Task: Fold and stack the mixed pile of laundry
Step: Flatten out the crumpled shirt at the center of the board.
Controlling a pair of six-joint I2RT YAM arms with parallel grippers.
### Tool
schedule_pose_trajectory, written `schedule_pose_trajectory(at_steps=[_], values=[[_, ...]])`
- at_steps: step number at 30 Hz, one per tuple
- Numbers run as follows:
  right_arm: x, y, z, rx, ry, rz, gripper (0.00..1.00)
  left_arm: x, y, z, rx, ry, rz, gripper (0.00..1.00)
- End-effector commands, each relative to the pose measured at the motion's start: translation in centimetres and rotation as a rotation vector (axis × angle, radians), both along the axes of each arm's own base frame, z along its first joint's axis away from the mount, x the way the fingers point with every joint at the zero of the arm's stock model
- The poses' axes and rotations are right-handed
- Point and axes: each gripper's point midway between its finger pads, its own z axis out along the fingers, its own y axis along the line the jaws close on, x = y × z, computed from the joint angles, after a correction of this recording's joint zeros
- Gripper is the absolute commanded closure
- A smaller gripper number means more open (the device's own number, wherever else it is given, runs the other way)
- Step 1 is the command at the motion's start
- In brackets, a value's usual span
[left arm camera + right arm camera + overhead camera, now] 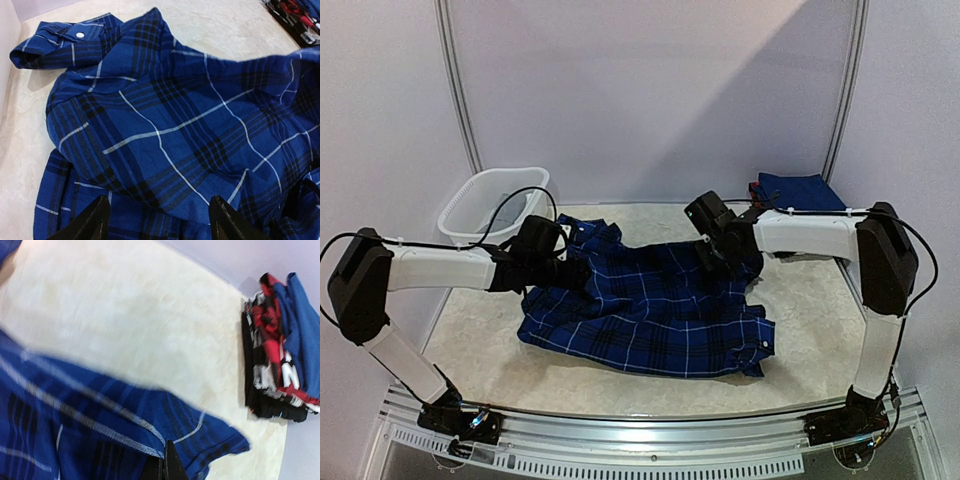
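Left gripper (565, 270), seen from above, sits at the plaid shirt's (650, 310) edge farthest from the folded stack (800, 190) and the right gripper (728, 255) at the edge nearest it, the shirt spread on the table (810, 330) in front of that stack, judged a 2-point set-up for drawing a fold across. Left wrist view: its fingers (92, 222) stand wide apart over bulging cloth, gripping nothing. Right wrist view: fingers (170, 465) pressed together on the shirt's hem, short of the stack, presumably to carry that edge over.
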Motion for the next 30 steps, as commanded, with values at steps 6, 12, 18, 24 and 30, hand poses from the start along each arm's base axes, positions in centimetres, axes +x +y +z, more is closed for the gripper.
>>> schedule_pose_trajectory(at_steps=[6,12,18,24,30], values=[[7.0,-1.1,1.3,0.110,-0.034,-0.074,1.00,-1.1,-0.8,0.1,-0.018,-0.006,-0.029,0.33],[10.9,-1.9,0.6,0.118,-0.045,-0.103,1.00,-1.5,-0.7,-0.5,-0.010,0.006,-0.032,0.33],[14.3,-2.7,-0.7,0.113,-0.050,-0.144,1.00,-1.4,-0.8,-0.4,-0.019,-0.012,-0.029,0.34],[16.7,-3.7,-2.3,0.125,-0.052,-0.179,1.00,-1.4,-0.7,-0.4,-0.024,-0.021,-0.030,0.34],[18.5,-4.2,-2.7,0.113,-0.074,-0.197,1.00,-1.5,-0.6,-0.6,-0.015,-0.022,-0.027,0.35]])
